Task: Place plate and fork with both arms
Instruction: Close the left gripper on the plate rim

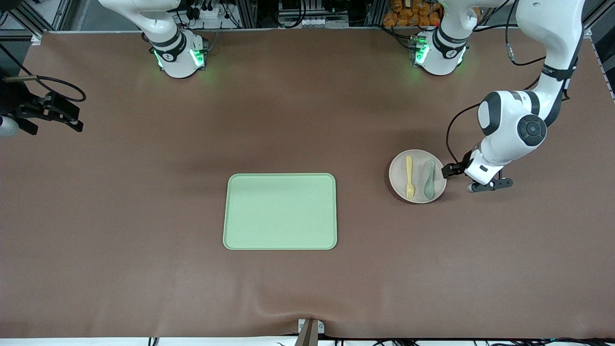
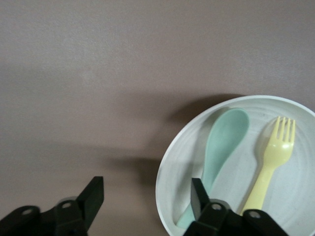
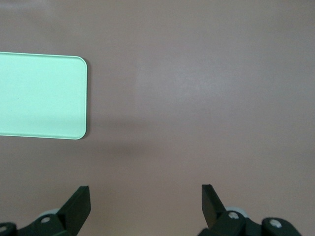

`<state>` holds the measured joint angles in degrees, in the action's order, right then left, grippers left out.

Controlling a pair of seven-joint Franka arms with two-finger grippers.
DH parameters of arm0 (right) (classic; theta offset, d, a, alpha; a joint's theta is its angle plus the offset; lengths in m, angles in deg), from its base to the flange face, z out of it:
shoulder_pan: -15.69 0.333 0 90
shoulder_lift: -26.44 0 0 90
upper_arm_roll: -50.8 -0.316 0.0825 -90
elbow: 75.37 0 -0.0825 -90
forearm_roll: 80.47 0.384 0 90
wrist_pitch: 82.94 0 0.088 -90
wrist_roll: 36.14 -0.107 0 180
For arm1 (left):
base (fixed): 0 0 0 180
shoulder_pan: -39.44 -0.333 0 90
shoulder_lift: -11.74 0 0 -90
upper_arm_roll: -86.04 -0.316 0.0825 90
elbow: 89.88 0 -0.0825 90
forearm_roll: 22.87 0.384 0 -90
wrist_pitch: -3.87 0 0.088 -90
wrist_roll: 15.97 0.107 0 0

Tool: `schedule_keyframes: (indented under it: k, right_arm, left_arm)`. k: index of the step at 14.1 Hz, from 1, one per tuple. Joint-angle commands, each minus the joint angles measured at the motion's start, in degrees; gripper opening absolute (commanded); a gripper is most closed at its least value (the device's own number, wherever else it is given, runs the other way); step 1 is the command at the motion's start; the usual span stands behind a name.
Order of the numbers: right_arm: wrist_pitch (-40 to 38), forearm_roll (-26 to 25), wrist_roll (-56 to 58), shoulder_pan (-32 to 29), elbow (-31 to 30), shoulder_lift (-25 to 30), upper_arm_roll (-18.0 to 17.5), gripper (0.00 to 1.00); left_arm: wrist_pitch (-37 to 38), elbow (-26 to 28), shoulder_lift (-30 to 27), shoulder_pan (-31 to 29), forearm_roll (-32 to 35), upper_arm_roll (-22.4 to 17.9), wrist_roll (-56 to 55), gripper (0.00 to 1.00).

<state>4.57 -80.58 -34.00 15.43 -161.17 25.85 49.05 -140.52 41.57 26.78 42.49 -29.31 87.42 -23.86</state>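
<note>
Plate (image 1: 417,176) sits on the brown table (image 1: 144,216) toward the left arm's end, well apart from the light green tray (image 1: 280,211) at the table's middle; plate not on the tray; fork (image 1: 409,177) lies in the plate, tines pointing toward the front camera; grey-green spoon (image 1: 429,179) lies in the plate just beside the fork, on the side nearer the left gripper, bowl end toward the front camera too; the two lie roughly side by side.

Left gripper (image 1: 450,169) is still above the plate's rim on the side away from the tray; in the left wrist view its fingers (image 2: 199,199) straddle the rim, one over the inside of the plate near the spoon's handle, the other over bare table; fingers spread, nothing clamped, neither touches the rim.

Right gripper (image 3: 145,206) waits up over bare table at the right arm's end; fingers wide apart, holding nothing; tray corner shows in its wrist view.
</note>
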Motion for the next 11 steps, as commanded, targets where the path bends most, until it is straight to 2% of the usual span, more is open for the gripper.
schedule_keyframes:
  k: [1,3,11]
  right_arm:
    - [-0.6,0.4,-0.4,-0.3,0.7,-0.3,-0.1,1.00]
    - [-0.6,0.4,-0.4,-0.3,0.6,-0.3,-0.1,1.00]
    - [-0.7,0.4,-0.3,-0.3,0.6,-0.3,-0.1,1.00]
  left_arm:
    - [-2.0,0.3,1.4,-0.3,-2.5,1.0,1.5,0.72]
    - [-3.1,0.4,2.2,-0.3,-3.0,1.2,1.8,0.68]
    - [-4.4,0.3,4.1,-0.3,-3.1,1.8,2.3,0.43]
